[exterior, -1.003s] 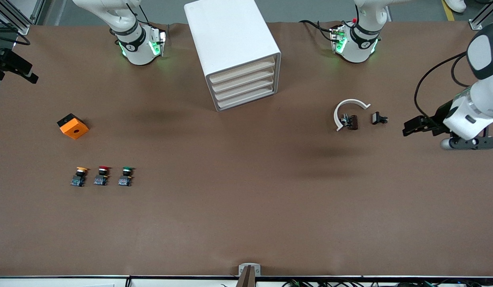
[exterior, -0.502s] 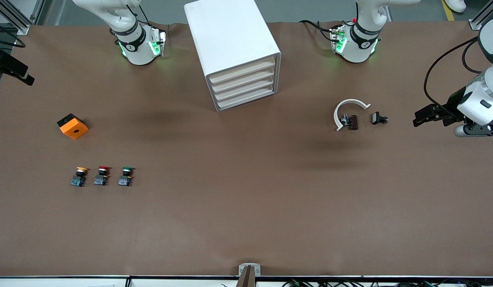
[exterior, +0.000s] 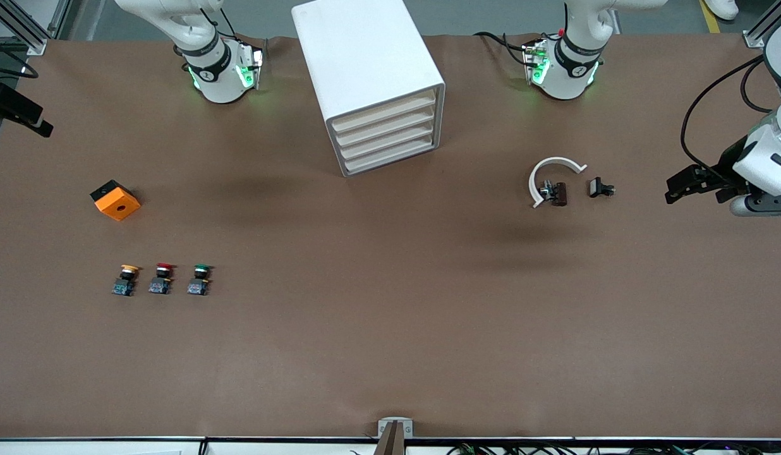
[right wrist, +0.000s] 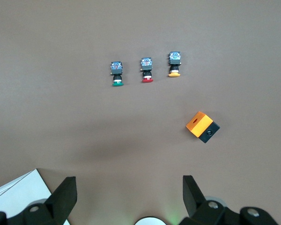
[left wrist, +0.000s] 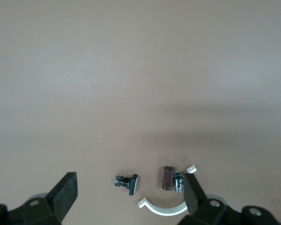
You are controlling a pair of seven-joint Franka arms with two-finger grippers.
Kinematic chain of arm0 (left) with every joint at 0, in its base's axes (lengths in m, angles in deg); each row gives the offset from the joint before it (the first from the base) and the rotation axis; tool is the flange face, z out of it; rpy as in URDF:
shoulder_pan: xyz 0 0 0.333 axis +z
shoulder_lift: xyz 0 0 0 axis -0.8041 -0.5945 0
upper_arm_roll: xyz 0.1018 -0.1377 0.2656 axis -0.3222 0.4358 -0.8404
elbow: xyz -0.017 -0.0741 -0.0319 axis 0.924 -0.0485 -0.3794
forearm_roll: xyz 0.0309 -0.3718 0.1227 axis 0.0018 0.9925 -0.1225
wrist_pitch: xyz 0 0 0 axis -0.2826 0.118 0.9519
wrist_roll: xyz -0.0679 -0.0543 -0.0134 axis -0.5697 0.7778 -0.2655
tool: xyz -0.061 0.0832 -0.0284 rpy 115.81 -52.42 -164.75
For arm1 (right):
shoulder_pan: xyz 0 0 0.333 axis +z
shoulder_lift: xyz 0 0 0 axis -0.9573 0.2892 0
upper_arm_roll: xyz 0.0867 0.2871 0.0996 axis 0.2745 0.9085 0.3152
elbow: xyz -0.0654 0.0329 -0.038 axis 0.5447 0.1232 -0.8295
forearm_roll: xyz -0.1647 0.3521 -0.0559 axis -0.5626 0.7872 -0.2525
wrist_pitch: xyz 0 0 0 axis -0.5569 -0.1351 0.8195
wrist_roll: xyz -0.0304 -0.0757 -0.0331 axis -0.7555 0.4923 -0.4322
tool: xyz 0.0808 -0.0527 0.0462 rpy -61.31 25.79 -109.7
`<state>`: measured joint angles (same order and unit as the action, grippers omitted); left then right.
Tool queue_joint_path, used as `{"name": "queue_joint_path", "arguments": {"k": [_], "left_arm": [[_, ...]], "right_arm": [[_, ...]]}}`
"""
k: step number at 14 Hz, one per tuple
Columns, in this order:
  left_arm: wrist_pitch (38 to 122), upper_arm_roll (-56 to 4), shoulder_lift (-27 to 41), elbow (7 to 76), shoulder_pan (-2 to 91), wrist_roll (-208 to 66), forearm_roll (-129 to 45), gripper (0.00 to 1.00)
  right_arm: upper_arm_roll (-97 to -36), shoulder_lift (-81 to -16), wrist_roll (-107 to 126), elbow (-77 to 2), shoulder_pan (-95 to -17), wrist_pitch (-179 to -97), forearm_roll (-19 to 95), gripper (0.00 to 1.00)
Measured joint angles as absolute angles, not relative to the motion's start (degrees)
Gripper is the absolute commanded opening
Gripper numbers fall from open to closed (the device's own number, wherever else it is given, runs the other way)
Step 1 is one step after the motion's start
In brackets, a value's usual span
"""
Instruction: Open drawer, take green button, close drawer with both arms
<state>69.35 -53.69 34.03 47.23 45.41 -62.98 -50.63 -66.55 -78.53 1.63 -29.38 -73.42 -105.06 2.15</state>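
Matt brown table (exterior: 390, 328), glossy white cabinet (exterior: 359, 57)

The drawer (exterior: 390, 157) is shut; the button (exterior: 199, 279) sits on the table (exterior: 390, 328), both hands (exterior: 672, 191) away.

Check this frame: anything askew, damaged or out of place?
One oddity: the white cabinet sits skewed to the table edges. All four drawers look shut, including the bottom drawer. The green button stands in a tidy row with the red button and yellow button. Left gripper and right gripper are open.
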Motion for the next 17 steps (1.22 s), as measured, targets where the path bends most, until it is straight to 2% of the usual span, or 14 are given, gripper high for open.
{"name": "queue_joint_path", "arguments": {"k": [2,9,13,17], "left_arm": [[69.41,-50.15,33.96,46.33,47.77,-63.00,-50.63,1.00],[69.43,-45.36,33.74,43.97,50.65,-63.25,-50.63,1.00],[68.99,-44.49,33.72,42.76,50.77,-63.32,-50.63,1.00],[63.93,-44.46,33.89,39.68,50.92,-63.32,-50.63,1.00]], "right_arm": [[-66.53,-78.53,1.63,-29.37,-73.42,-105.06,2.14,1.00],[-66.54,-78.49,1.65,-29.37,-73.42,-105.06,2.14,1.00],[-66.69,-78.48,1.65,-29.38,-73.46,-105.18,2.11,1.00],[-66.67,-78.46,1.70,-29.40,-73.43,-105.47,2.11,1.00]]}}
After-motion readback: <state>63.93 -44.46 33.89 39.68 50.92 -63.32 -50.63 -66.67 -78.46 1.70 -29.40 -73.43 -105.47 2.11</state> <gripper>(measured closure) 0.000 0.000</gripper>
